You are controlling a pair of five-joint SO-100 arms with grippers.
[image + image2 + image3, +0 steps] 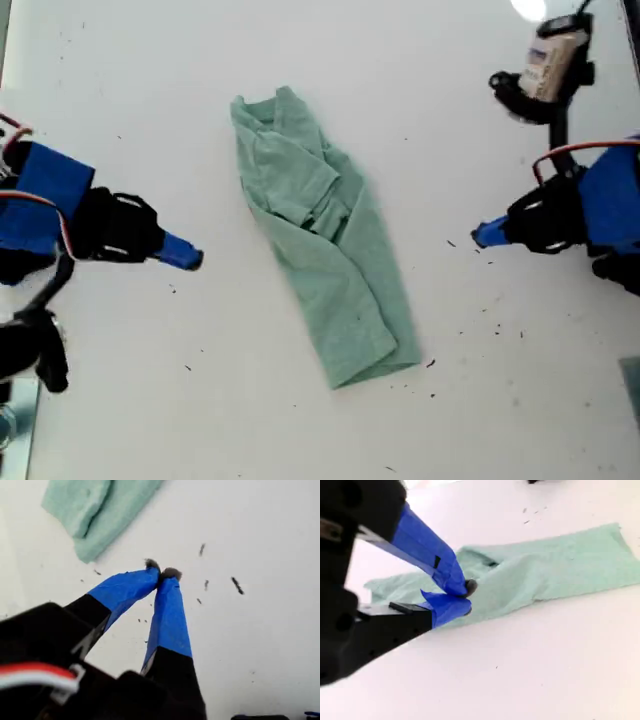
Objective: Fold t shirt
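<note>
No text, brand or number can be read anywhere. A pale label sits on an arm beyond the t shirt, but its print is too blurred to read.

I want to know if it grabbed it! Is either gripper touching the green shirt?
Apart. The exterior view shows bare white table between the t shirt and both my first gripper and my second gripper.

this looks like a robotics lab or test bench rather than a home. a plain white counter fills the exterior view, scuffed with small dark specks toward 4 o'clock. hobby-style arms with blue printed bodies, exposed red and white wires and blue tape on the gripper tips sit at 9 and 3 o'clock. a labelled device on a black mount stands at 2 o'clock.
</note>
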